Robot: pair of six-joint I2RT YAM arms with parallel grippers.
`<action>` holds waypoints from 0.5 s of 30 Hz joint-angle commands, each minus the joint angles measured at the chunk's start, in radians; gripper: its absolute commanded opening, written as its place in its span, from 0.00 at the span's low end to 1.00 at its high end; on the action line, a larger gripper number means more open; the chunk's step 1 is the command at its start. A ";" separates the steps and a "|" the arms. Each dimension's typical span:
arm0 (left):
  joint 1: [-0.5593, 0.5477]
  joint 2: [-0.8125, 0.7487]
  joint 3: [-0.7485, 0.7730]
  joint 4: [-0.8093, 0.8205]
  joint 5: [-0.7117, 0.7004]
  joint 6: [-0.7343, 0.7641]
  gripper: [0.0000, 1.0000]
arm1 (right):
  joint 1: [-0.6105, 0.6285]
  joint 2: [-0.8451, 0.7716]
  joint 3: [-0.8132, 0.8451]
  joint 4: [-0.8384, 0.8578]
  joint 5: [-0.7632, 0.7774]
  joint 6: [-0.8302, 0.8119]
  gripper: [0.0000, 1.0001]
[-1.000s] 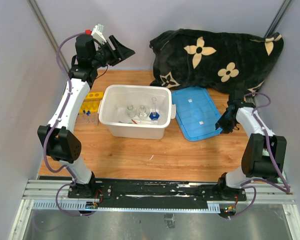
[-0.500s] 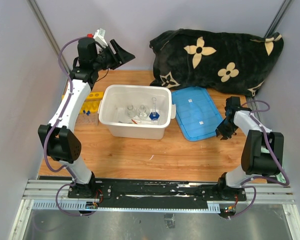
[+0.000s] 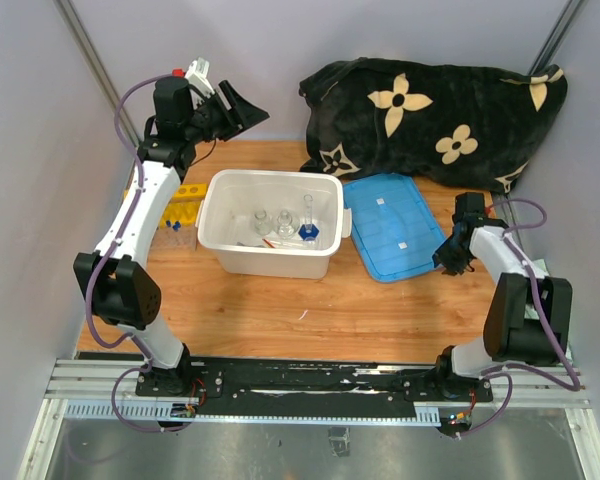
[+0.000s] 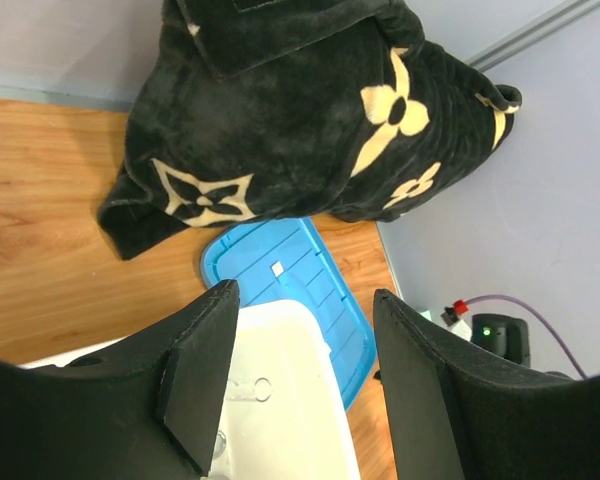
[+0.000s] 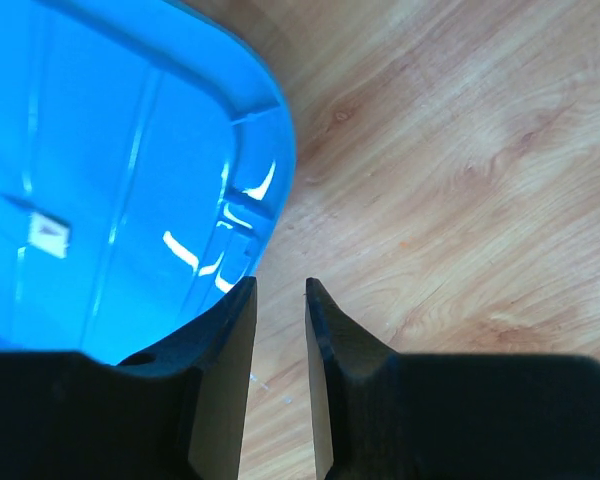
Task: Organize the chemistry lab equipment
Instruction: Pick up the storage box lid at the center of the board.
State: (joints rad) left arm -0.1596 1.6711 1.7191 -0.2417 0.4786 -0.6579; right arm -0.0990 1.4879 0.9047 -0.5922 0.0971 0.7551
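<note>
Small clear glass flasks (image 3: 263, 222) and a blue-based piece (image 3: 309, 233) stand inside the white tub (image 3: 220, 215), with a thin red-handled tool (image 3: 265, 243) beside them. A clear tube (image 4: 242, 390) stands upright on the tub floor in the left wrist view. The yellow holed rack (image 3: 185, 198) sits left of the tub. My left gripper (image 3: 242, 108) (image 4: 305, 300) is open and empty, raised high above the tub's back left. My right gripper (image 3: 446, 260) (image 5: 280, 285) hangs low over bare wood beside the blue lid's corner, jaws a narrow gap apart and empty. No tongs are visible.
The blue lid (image 3: 390, 228) (image 5: 110, 150) lies flat right of the tub. A black cloth with cream flowers (image 3: 430, 115) (image 4: 280, 110) is heaped at the back right. Grey walls close in both sides. A small white scrap (image 3: 303, 315) lies on the wood in front of the tub.
My right gripper has shifted slightly toward the near right, staying by the lid's right corner. My left gripper has turned slightly while staying raised. The tub's contents have not moved.
</note>
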 commanded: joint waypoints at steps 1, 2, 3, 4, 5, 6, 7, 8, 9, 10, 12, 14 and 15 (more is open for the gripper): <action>-0.001 -0.037 -0.023 0.011 0.001 -0.001 0.60 | -0.010 -0.070 0.059 -0.041 0.024 -0.015 0.28; -0.001 -0.036 -0.024 0.013 0.003 -0.003 0.60 | -0.010 -0.070 0.066 -0.045 0.022 -0.018 0.28; -0.001 -0.036 -0.025 0.015 0.004 -0.003 0.60 | -0.009 -0.068 0.072 -0.045 0.019 -0.020 0.28; -0.001 -0.035 -0.026 0.015 0.005 -0.003 0.60 | -0.008 -0.063 0.075 -0.046 0.018 -0.022 0.28; -0.001 -0.035 -0.026 0.015 0.006 -0.005 0.60 | -0.008 -0.056 0.076 -0.044 0.019 -0.022 0.28; -0.001 -0.034 -0.027 0.015 0.010 -0.005 0.60 | -0.009 -0.046 0.073 -0.043 0.018 -0.021 0.28; -0.001 -0.034 -0.029 0.016 0.011 -0.005 0.60 | -0.008 -0.037 0.071 -0.042 0.016 -0.018 0.28; -0.001 -0.035 -0.032 0.016 0.012 -0.003 0.60 | -0.009 -0.028 0.067 -0.040 0.013 -0.014 0.28; -0.001 -0.037 -0.034 0.014 0.012 -0.003 0.60 | -0.008 -0.023 0.059 -0.035 0.010 -0.012 0.28; -0.001 -0.040 -0.038 0.015 0.012 -0.002 0.60 | -0.008 -0.018 0.049 -0.024 0.009 -0.007 0.28; -0.001 -0.045 -0.045 0.012 0.010 0.000 0.60 | -0.009 -0.013 0.027 -0.005 0.010 -0.001 0.28; -0.001 -0.048 -0.051 0.012 0.009 0.001 0.60 | -0.009 -0.003 0.009 0.017 0.013 0.003 0.28; -0.001 -0.049 -0.052 0.011 0.008 0.001 0.60 | -0.009 0.003 0.002 0.028 0.014 0.004 0.28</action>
State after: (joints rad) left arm -0.1596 1.6650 1.6794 -0.2413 0.4801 -0.6590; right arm -0.0990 1.4677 0.9432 -0.5915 0.0971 0.7475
